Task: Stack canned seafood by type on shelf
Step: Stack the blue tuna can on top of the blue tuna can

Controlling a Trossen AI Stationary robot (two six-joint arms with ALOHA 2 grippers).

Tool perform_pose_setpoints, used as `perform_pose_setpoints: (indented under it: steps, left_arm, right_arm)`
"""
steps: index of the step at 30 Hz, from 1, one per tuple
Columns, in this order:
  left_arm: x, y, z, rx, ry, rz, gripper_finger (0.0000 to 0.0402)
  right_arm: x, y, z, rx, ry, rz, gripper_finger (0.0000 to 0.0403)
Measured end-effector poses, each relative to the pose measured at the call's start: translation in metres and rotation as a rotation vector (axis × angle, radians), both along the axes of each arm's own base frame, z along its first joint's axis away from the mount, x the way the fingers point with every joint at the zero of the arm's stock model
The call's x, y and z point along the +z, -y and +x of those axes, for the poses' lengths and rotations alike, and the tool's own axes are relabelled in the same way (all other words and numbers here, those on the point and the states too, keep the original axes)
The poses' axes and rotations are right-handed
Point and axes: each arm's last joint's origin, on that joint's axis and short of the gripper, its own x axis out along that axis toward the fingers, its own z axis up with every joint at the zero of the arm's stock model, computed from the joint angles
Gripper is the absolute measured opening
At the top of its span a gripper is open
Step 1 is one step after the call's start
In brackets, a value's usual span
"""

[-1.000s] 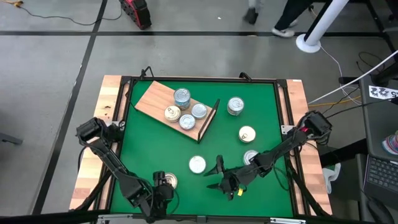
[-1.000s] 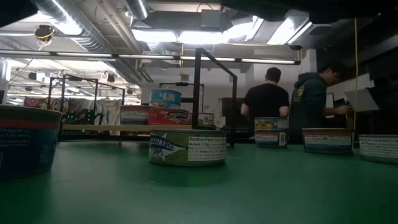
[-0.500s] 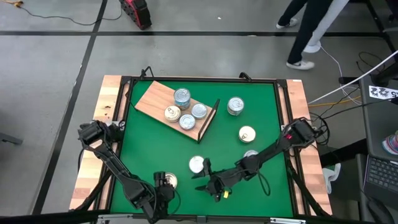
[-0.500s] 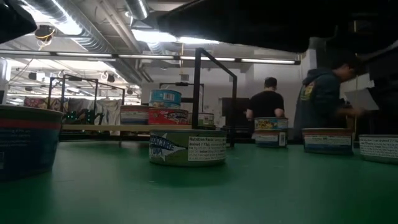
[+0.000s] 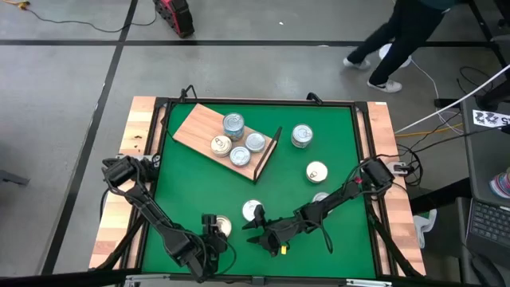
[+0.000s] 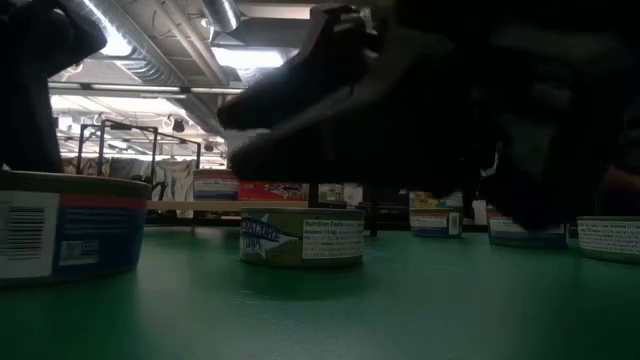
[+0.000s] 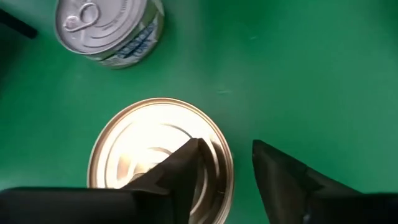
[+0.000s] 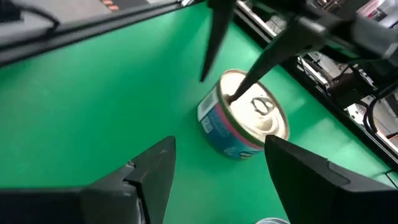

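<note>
The gold-topped tin (image 5: 222, 229) with a blue and pink label stands on the green mat near its near edge. My left gripper (image 5: 209, 226) is over it, open. My right gripper (image 5: 256, 228) is open just right of that tin, pointing at it (image 8: 242, 121), with a silver tin (image 5: 253, 210) on its far side. The wooden shelf (image 5: 199, 126) lies far left with several tins on it, one stacked (image 5: 233, 123). Other tins (image 5: 301, 135) (image 5: 316, 171) stand on the mat at right; another (image 5: 321, 197) is partly under my right arm. My left gripper comes down on the gold-topped tin from above. One fingertip (image 8: 235, 94) meets the tin's top (image 7: 155, 149) near its rim; the other finger (image 7: 273, 168) stands outside the rim over the mat. The tin stands flat on the mat.
The shelf's black wire end (image 5: 268, 155) stands upright at its right side. The mat (image 5: 191, 191) shows bare green between the shelf and the near tins. A person walks on the floor beyond the table's far right. Wooden rails (image 5: 127, 159) border the mat.
My right gripper has moved toward the table's left along the near edge, from right of the silver tin to beside the gold-topped tin. The gold-topped tin has slid a little toward the right. The person behind the table has walked on.
</note>
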Motion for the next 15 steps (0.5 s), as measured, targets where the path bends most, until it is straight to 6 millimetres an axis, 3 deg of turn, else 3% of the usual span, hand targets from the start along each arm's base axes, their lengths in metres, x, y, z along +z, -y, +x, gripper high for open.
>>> perform_pose_setpoints:
  steps: [15]
  left_arm:
    - [0.000,-0.019,0.013,0.031,-0.026,0.042,0.0023]
  right_arm:
    - [-0.007,0.005,0.002,-0.033,-0.025,-0.041,0.0246]
